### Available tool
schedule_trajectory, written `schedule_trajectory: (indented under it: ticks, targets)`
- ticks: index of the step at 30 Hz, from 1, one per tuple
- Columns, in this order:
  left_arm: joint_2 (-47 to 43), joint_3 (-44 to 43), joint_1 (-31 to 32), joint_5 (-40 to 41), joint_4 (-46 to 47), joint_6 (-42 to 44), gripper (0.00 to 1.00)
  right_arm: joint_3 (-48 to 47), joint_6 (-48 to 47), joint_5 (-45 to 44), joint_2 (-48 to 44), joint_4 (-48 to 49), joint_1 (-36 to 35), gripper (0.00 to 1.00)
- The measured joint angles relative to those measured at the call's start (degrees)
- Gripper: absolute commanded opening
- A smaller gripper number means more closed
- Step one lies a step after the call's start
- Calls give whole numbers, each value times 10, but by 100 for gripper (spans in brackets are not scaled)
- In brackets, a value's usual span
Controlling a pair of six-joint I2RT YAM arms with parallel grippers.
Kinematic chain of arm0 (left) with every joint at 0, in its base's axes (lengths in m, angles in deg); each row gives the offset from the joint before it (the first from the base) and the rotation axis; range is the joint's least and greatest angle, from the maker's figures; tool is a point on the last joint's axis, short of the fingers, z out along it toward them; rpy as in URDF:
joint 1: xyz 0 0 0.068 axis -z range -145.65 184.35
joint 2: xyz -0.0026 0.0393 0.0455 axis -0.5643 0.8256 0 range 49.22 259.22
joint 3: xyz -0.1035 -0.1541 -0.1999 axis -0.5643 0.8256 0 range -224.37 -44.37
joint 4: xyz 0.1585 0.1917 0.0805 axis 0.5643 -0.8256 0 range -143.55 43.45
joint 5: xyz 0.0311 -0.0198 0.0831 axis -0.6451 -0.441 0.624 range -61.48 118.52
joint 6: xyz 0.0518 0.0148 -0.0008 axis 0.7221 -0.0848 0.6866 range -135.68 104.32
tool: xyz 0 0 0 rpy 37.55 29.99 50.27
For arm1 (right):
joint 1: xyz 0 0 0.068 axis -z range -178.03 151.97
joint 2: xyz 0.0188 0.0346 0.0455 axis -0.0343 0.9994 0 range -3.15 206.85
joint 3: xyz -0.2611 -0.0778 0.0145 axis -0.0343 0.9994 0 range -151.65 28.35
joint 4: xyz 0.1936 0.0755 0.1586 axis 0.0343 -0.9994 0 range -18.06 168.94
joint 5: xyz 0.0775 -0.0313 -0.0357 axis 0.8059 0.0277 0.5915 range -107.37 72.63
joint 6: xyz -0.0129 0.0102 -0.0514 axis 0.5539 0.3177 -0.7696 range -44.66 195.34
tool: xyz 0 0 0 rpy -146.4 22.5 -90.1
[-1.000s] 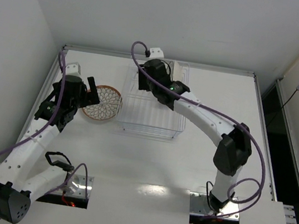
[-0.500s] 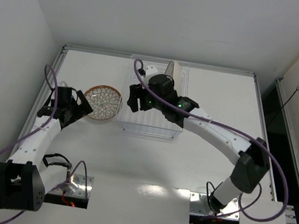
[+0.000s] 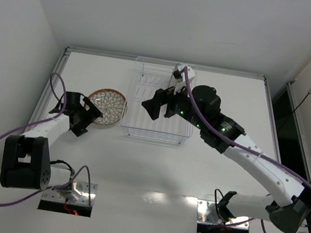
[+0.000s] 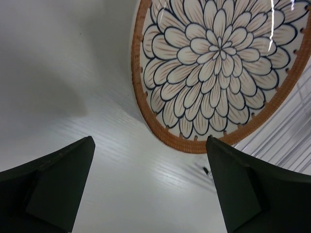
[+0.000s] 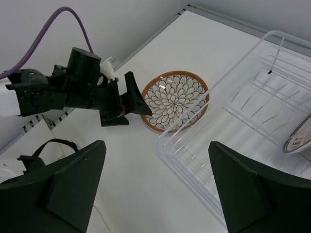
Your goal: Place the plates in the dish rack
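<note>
A brown-rimmed petal-pattern plate [image 3: 109,106] lies flat on the table just left of the clear wire dish rack [image 3: 142,127]. My left gripper [image 3: 87,117] is open and low at the plate's left rim. In the left wrist view the plate [image 4: 221,63] lies just ahead of the empty open gripper [image 4: 150,194]. My right gripper [image 3: 160,104] is open and empty, raised above the rack's left half. Its view shows the plate [image 5: 175,99], the rack [image 5: 194,145] and the left gripper [image 5: 138,109]. A second plate [image 3: 187,73] stands in the rack's back right and shows in the right wrist view [image 5: 301,138].
The table's raised metal edge [image 3: 56,72] runs close to the left of the left arm. Purple cables [image 3: 267,154] loop along both arms. Two base openings [image 3: 67,200] sit at the near edge. No third plate is in view.
My right gripper has drawn back from the rack's back and risen, leaving a plate standing there. My left arm has dropped low and settled at the petal plate's left rim.
</note>
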State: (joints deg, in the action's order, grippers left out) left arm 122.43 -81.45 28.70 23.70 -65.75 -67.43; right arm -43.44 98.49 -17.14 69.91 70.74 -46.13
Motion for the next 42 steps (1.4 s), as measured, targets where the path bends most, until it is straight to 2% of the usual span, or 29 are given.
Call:
schedule_trajectory:
  ticks: [2,7,14,17,19,20,22,23,24,28,33,39,42]
  targets:
    - [7,6,1,6,22,-16,95,27,-1,-2,-12,4,1,91]
    - [32,15,5,16,88,-46,74,70,-7,-4,-42,3,7,92]
    - [109,11,8,19,166,-68,74,97,-6,-63,-117,-10,20,98]
    - [129,5,8,14,196,-73,66,101,-2,-89,-160,-21,26,98]
    - [138,4,8,11,212,-78,55,101,3,-104,-186,-29,28,98]
    - [143,5,8,11,220,-80,41,101,7,-108,-199,-33,29,98]
    - [156,7,7,9,232,-82,25,101,15,-121,-223,-43,29,99]
    - [165,8,7,1,240,-84,7,102,20,-125,-235,-47,29,99]
    - [171,8,7,-1,245,-88,0,102,23,-132,-246,-50,29,99]
    - [176,-2,-3,-24,284,-108,0,104,31,-160,-288,-67,29,99]
    - [152,0,-10,-25,259,-111,0,104,37,-176,-301,-73,30,99]
    - [5,9,-25,38,102,-89,0,105,42,-160,-243,-84,30,99]
    - [-69,-15,-36,88,24,-77,0,110,45,-147,-223,-87,30,99]
